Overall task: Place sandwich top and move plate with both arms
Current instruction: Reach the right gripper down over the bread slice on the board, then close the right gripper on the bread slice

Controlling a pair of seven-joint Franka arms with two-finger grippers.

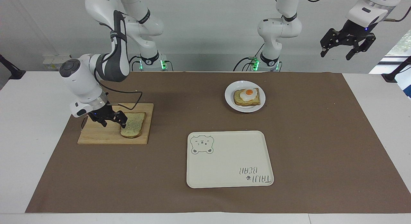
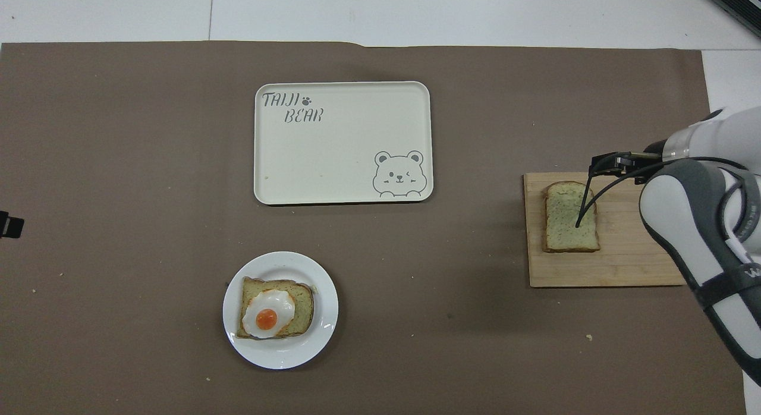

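The sandwich top [image 1: 133,128] [image 2: 571,216], a pale speckled slice with a brown crust, lies flat on a wooden cutting board [image 1: 99,135] [image 2: 612,266] toward the right arm's end of the table. My right gripper [image 1: 113,121] hangs open a hand's width above the board, beside the slice, with both fingertips still higher than the slice. The white plate [image 1: 230,97] [image 2: 280,358] sits nearer to the robots and carries a toast slice with a fried egg [image 1: 247,95] [image 2: 267,317]. My left gripper [image 1: 337,54] waits open, high in the air off the left arm's end of the table.
A cream rectangular tray with a bear drawing [image 1: 229,159] [image 2: 343,142] lies farther from the robots than the plate. A brown mat [image 1: 321,137] covers the table. In the overhead view the right arm's forearm covers part of the board.
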